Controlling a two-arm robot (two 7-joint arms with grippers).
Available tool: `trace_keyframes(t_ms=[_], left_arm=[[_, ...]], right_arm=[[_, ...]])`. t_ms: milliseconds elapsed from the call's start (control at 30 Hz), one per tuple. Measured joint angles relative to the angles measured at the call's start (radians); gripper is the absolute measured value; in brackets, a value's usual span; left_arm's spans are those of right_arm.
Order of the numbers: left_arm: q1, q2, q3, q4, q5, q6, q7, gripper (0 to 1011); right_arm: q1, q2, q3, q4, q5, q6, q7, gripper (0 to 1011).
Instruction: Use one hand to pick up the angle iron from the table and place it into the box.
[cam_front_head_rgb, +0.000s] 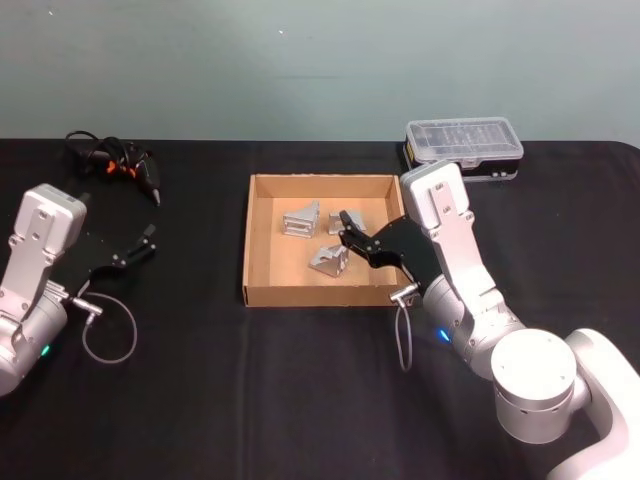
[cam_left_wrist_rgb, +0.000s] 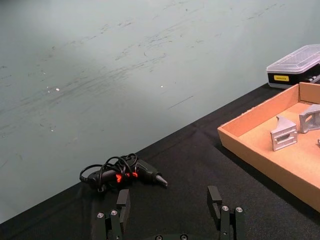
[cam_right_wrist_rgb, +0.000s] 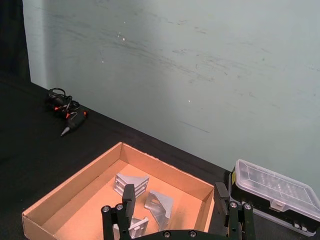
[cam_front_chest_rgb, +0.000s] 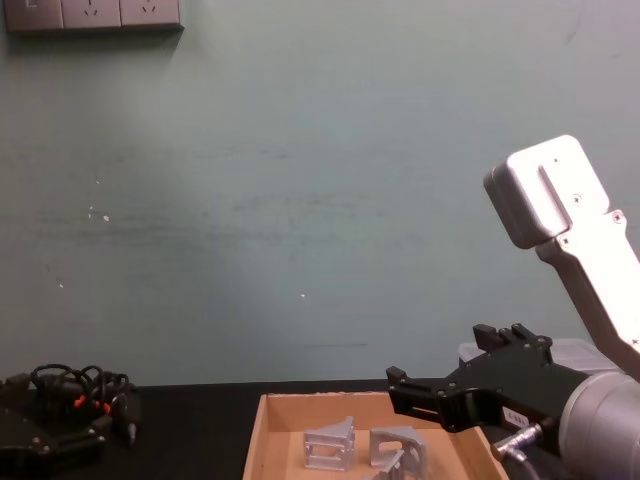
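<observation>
Lying inside the box (cam_front_head_rgb: 262, 240), three angle irons: one (cam_front_head_rgb: 300, 220) toward the far left of the floor, another (cam_front_head_rgb: 329, 258) nearer the middle, and a third, seen from the right wrist view (cam_right_wrist_rgb: 131, 226), just below the right gripper's fingers. Standing upright on their flanges, grey metal, close together but apart from the cardboard walls. Resting flat on the black table (cam_front_head_rgb: 250, 390), middle of the scene, tan and shallow, low walls all round. Hovering over the right part of the box floor, the right gripper (cam_front_head_rgb: 347, 230), black, fingers spread wide with nothing between them, reaching in from the right on a silver-grey arm that bends back toward the near right corner. Hard to tell from the head view whether a fingertip touches the nearer angle iron; from the chest view, raised a little above the pieces. Parked at the left edge of the table, the left gripper (cam_front_head_rgb: 150, 235), fingers likewise well spread and empty, pointing toward the far side, a loop of thin cable beside its arm. Lying beyond it at the far left, a black tool with orange marks (cam_front_head_rgb: 125, 168) and a tangled cord. Sitting past the far right corner of the box, a clear-lidded black organiser case (cam_front_head_rgb: 463, 143), close to the wall behind.
</observation>
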Motion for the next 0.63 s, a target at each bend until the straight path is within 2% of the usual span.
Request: trace_keyframes(t_ms=[633], left_arm=[[0.0, 0.0, 0.0, 0.0, 0.0, 0.0, 0.0, 1011]], right_arm=[[0.0, 0.0, 0.0, 0.0, 0.001, -0.001, 0.0, 1003]])
